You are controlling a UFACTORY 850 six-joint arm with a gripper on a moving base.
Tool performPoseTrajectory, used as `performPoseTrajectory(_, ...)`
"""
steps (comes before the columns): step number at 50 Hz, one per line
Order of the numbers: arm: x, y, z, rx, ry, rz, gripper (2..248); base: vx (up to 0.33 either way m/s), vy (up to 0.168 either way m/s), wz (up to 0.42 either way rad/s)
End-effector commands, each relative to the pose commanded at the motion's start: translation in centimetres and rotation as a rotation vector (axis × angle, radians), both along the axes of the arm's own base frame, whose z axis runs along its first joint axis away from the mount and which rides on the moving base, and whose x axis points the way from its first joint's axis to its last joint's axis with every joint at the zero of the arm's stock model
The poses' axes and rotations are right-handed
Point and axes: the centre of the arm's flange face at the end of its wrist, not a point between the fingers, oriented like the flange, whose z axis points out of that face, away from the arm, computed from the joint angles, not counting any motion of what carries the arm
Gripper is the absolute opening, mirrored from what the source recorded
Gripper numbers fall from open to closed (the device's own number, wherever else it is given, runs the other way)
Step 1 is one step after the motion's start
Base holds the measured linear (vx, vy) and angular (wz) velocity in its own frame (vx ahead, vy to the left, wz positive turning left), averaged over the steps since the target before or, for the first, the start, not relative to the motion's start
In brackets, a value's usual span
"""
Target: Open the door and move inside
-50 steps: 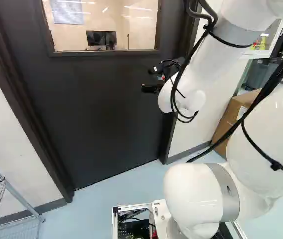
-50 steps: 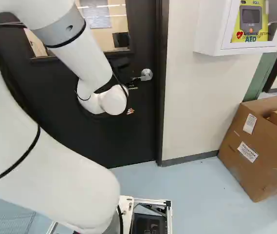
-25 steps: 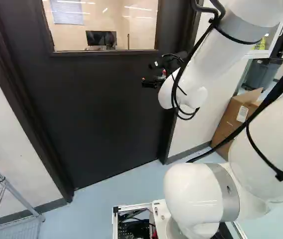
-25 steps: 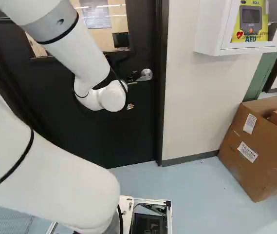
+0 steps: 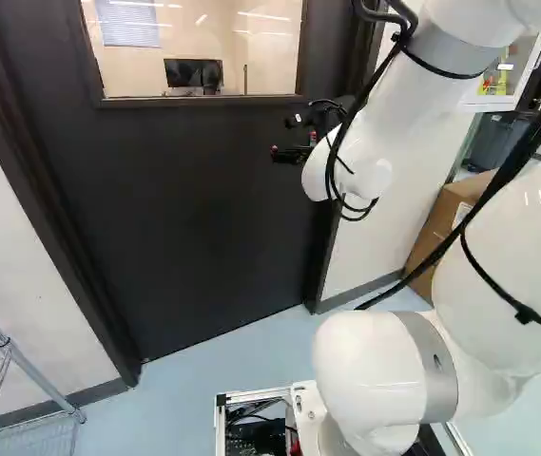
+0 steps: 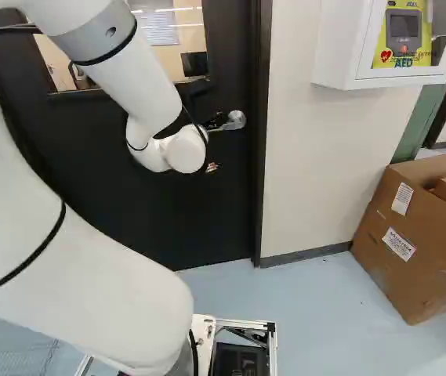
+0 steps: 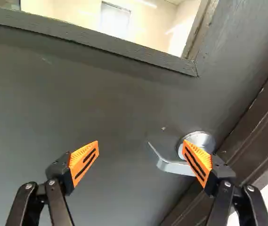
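Note:
Near the right edge of the dark door point(image 5: 194, 199) in the left base view, my gripper point(image 5: 296, 139) stands in front of it. A silver lever handle point(image 6: 235, 120) shows just beyond the wrist in the right base view. In the wrist view the gripper point(image 7: 141, 142) is open, its orange-padded fingers wide apart. One finger overlaps the handle point(image 7: 172, 166) and hides part of its round base; the lever's free end lies between the two fingers' lines, ahead. Whether that finger touches the handle, I cannot tell. The door is closed in its frame.
The door frame point(image 7: 254, 127) runs close beside the handle. Right of the door are a wall, a white AED cabinet point(image 6: 340, 47) and a cardboard box point(image 6: 411, 258). A wire shelf point(image 5: 23, 366) stands at the left of the left base view.
The wrist and gripper have risen a little against the door, with a slight sideways shift of the arm. The base and the door have stayed put.

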Motion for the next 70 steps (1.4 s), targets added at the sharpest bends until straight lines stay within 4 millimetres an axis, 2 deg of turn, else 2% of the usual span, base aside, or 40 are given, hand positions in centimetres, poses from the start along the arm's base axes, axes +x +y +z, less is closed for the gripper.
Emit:
performPoseTrajectory(14, 1.9, -0.6, 0.1, 0.001, 0.004, -0.007, 247, 0.0, 0.0, 0.0)
performPoseTrajectory(23, 2.6, -0.8, -0.6, 0.003, 0.021, -0.01, 247, 0.0, 0.0, 0.0)
performPoseTrajectory(70, 3.2, -0.9, -5.4, 0.018, 0.132, -0.01, 247, 0.0, 0.0, 0.0)
